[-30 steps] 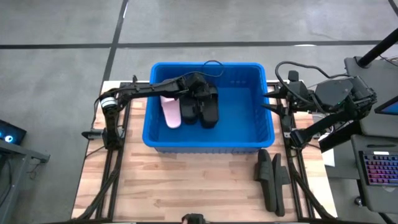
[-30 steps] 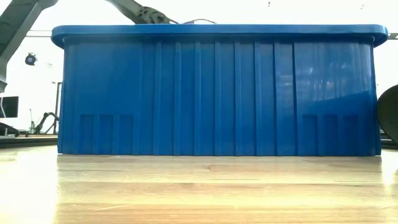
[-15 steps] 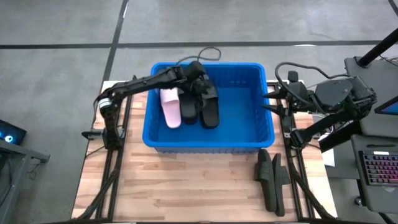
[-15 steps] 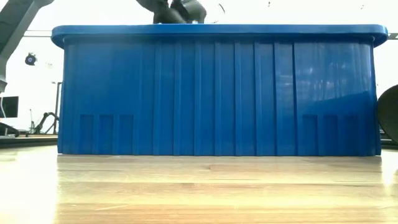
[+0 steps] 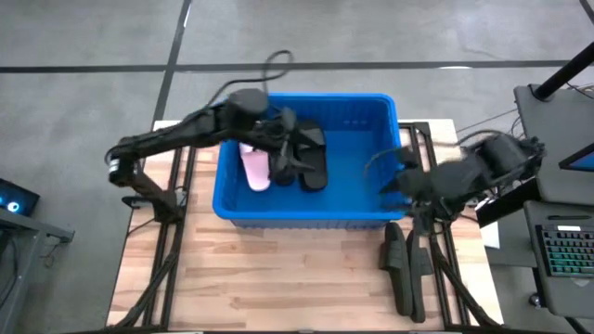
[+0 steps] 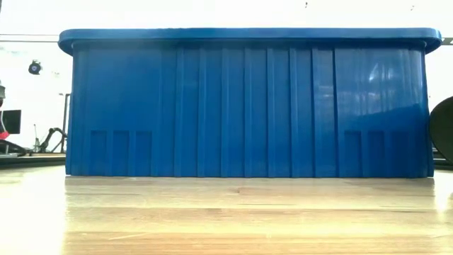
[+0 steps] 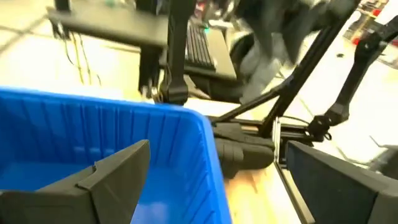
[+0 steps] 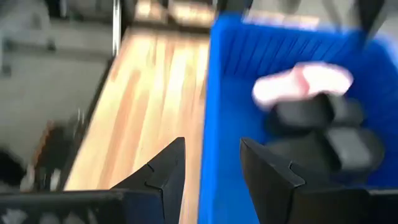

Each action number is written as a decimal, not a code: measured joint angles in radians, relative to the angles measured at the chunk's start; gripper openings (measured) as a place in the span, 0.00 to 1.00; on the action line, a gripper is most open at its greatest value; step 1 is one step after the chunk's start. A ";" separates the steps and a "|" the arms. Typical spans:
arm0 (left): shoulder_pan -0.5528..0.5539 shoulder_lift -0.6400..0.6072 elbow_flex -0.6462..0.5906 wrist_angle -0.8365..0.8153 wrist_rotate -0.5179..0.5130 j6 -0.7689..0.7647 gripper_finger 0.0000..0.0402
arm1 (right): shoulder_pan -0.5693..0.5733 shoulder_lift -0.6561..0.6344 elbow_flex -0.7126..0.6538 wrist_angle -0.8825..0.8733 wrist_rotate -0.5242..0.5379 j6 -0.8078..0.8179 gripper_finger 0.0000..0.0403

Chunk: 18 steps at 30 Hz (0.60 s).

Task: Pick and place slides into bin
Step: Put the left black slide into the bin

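The bin (image 5: 311, 199) holds one pale pink slide (image 5: 254, 167) and black slides (image 5: 311, 158) against its left wall. The left gripper (image 7: 211, 180), fingers spread and empty, has risen from those slides over the last second and now hangs above the bin's left half, suggesting a deposit just completed. The right gripper (image 8: 208, 165), parked beyond the bin's right wall a second ago, has swung toward the bin's right front corner, fingers parted and empty. Two black slides (image 5: 406, 269) remain on the table in front of that corner, probably next.
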 joint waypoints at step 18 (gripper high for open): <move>-0.073 -0.337 -0.084 -0.009 -0.107 -0.051 0.89 | 0.058 0.264 -0.125 -0.260 -0.166 0.260 0.66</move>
